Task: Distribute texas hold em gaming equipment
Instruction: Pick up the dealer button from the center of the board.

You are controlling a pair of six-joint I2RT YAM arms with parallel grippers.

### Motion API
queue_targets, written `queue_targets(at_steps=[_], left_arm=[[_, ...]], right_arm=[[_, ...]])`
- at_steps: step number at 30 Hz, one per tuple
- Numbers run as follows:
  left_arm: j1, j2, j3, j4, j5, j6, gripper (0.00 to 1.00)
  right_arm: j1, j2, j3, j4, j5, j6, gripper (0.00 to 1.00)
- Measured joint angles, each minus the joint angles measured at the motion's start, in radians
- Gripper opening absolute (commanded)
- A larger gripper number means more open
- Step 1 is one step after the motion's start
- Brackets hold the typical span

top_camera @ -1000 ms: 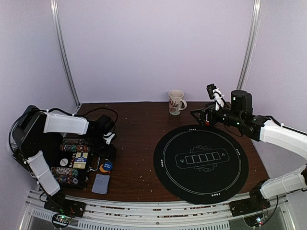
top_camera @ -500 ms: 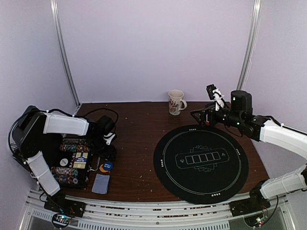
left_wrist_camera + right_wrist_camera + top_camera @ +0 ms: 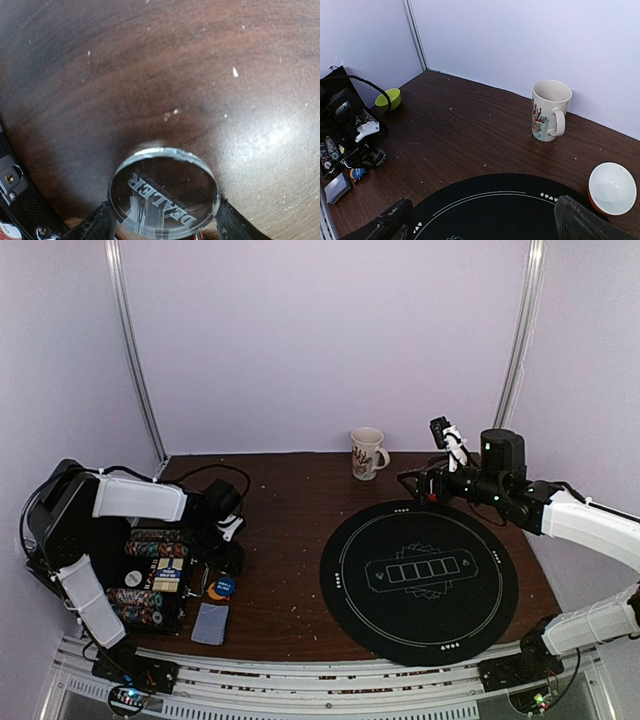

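Dark, speckled wood-grain worktop fills the left wrist view. At its bottom middle, the left jaws, partly open, pinch the rim of a round, clear dealer button, face up, lettering slanted and upside down. The right jaws gape wide, empty, near a round black mat's far edge.

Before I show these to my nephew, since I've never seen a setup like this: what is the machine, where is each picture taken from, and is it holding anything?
The machine is two robot arms, left and right, bolted to a wooden table. One picture looks down from above. The other two come from a camera on each wrist. On the table are a black poker mat, a mug, racks of chips and a card deck. The left fingers pinch a clear DEALER button. The right fingers are open and empty.
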Motion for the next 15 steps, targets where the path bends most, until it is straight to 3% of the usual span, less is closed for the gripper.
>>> queue_targets(at_steps=[9, 15], left_arm=[[0.005, 0.023, 0.023, 0.032, -0.008, 0.007, 0.69], [0.006, 0.023, 0.024, 0.029, -0.002, 0.003, 0.71]], right_arm=[[0.000, 0.000, 0.000, -0.022, 0.000, 0.000, 1.00], [0.000, -0.010, 0.000, -0.029, 0.000, -0.002, 1.00]])
